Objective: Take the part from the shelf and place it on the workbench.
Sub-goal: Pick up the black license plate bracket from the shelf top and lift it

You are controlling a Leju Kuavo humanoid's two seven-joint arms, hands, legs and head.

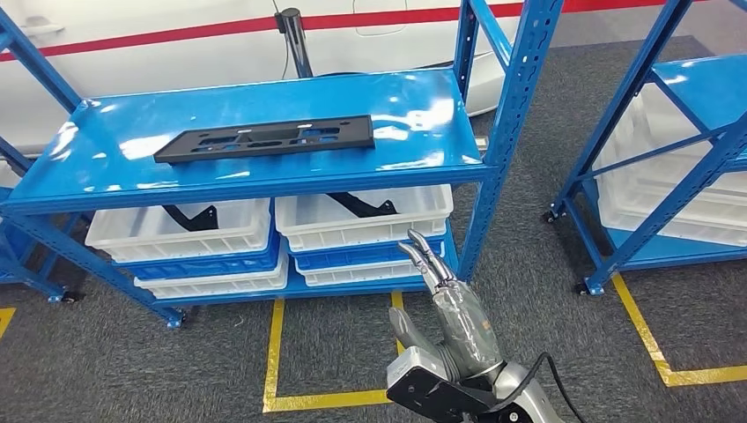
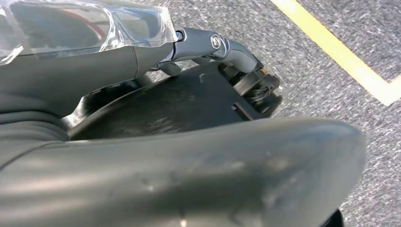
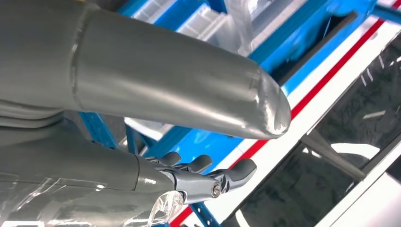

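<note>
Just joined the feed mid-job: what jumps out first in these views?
A flat black perforated plastic part lies alone on the glossy blue metal shelf, near its middle. Below it sit white plastic bins holding black pieces. The robot's right hand rises in front, fingers apart, holding nothing.

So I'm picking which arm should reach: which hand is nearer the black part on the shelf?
Right. The right hand is raised below the shelf's right end, fingers toward the black part; the left hand hangs over the floor.
</note>
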